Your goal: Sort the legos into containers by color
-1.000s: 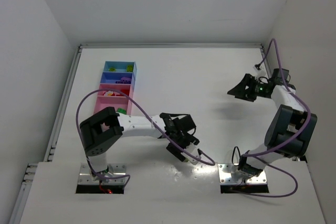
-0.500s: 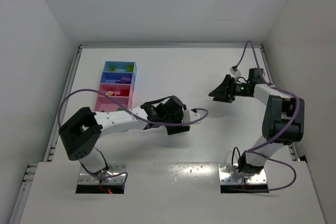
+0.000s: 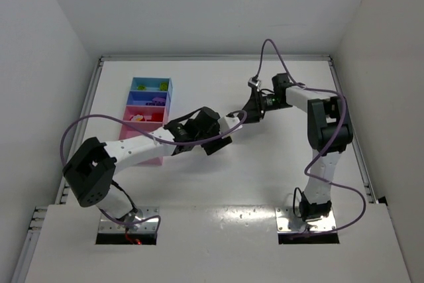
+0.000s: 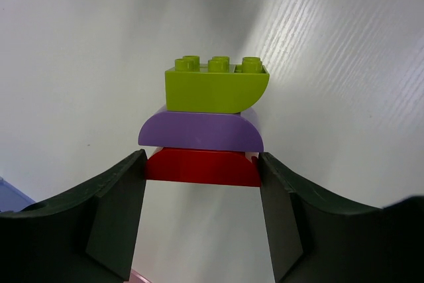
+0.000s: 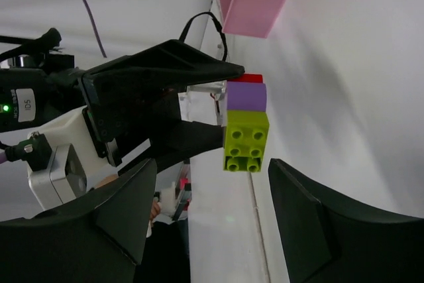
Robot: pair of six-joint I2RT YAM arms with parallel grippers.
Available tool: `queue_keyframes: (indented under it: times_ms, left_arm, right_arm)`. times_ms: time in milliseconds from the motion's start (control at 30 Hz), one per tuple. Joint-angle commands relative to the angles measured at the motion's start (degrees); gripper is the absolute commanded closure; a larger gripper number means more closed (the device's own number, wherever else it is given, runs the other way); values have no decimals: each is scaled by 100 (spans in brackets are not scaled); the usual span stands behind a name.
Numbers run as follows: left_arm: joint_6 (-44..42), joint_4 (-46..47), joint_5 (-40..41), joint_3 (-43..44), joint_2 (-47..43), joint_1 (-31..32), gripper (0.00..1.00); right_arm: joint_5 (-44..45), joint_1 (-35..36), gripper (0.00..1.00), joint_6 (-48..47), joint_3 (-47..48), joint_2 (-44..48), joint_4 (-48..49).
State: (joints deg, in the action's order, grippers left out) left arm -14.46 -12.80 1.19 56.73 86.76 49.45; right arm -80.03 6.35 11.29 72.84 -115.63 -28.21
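My left gripper is shut on the red brick at the bottom of a small stack, held above the table. A purple brick sits on the red one and a yellow-green brick is on top. My right gripper is open and faces this stack; the yellow-green end lies just ahead of its fingers, untouched. In the top view the left gripper and right gripper meet mid-table, right of the containers. The stack is too small to make out there.
The trays hold a few small bricks: yellow-green in the light blue one, purple in the darker blue one, red in a pink one. The pink tray's edge shows in the right wrist view. Purple cables loop over both arms.
The left arm swung from the front middle of the table back and up toward the centre. The right arm reached left from the right wall, so the two grippers now face each other.
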Motion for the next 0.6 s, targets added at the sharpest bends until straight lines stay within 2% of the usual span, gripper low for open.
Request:
queue_keyframes:
  times_ms: [0, 433, 567]
  left_arm:
    - [127, 102, -31, 189, -221, -111, 74]
    - [127, 102, -84, 479, -169, -217, 74]
    - [127, 102, -137, 532, -168, -217, 74]
  right_arm:
    - [-760, 138, 31, -1725, 582, -196, -1704]
    - [268, 648, 32, -1586, 635, -354, -1513]
    - [321, 710, 32, -1401, 635, -355, -1337]
